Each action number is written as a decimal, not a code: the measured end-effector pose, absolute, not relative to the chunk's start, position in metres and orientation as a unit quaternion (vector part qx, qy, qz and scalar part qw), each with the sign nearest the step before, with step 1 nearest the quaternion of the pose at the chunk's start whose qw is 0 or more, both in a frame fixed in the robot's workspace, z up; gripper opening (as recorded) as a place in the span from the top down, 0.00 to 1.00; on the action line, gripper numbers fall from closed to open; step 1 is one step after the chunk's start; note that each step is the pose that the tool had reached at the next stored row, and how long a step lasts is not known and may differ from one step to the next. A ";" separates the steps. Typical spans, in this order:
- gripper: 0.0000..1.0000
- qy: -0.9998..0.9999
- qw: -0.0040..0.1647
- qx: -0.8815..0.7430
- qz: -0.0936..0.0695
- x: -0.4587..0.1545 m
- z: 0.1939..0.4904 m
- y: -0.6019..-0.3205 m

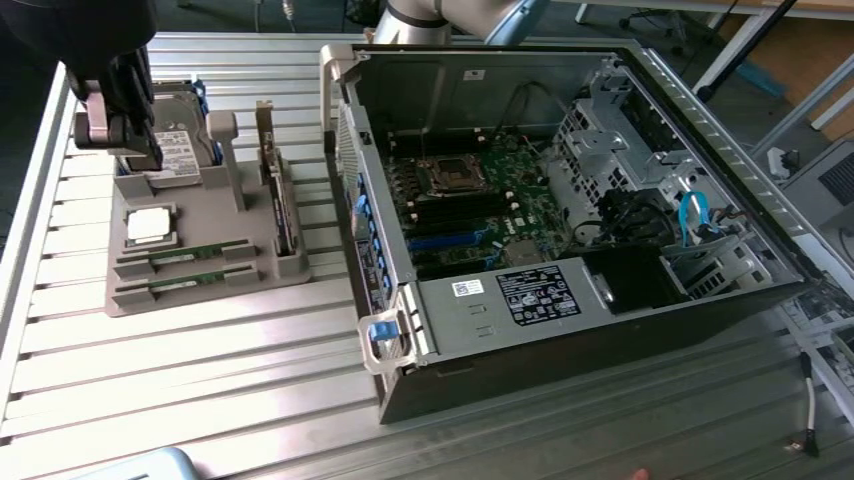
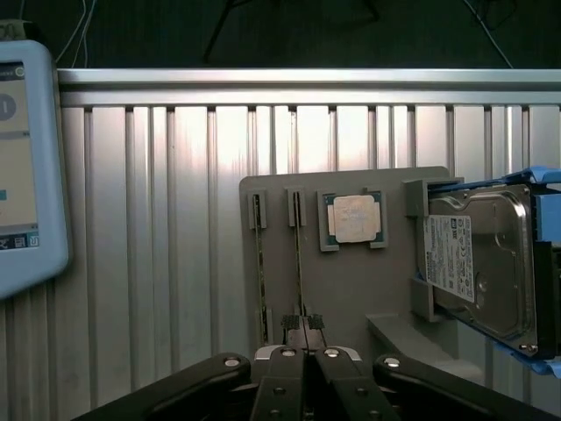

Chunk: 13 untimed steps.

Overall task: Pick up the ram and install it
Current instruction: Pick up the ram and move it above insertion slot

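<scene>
Fingers [image 2: 294,331] closed nr 2 ram sticks [image 1: 183,256] [image 1: 183,284], 1 HDD [image 2: 478,263]

2 thin green ram sticks [image 1: 179,256] stand on edge, parallel, slotted in the grey holder [image 1: 200,225].

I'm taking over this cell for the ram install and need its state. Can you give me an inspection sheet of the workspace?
Surface: ribbed metal table carrying a grey parts holder beside an open computer case.
Job's things: ram and second ram stick, both seated in the holder's slots.
Clutter: processor chip, hard drive and expansion card in the holder.
Grippers: tool shut, holding nothing, above the end of the ram.
Cables: blue cable inside the case; pale cable at the exterior view's right.
Surroundings: screen beside the table.
</scene>
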<state>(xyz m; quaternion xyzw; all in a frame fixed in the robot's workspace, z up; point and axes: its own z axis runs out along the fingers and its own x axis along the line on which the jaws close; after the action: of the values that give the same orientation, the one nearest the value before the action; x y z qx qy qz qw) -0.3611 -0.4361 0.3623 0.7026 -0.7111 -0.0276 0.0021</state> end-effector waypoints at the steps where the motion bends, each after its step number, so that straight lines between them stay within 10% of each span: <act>1: 0.90 -0.711 0.002 0.703 -0.028 -0.361 0.362 -0.436; 13: 0.76 -0.711 0.002 0.703 -0.028 -0.361 0.362 -0.436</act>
<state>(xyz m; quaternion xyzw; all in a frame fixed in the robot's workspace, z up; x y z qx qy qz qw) -0.3611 -0.4361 0.3623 0.7026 -0.7111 -0.0276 0.0022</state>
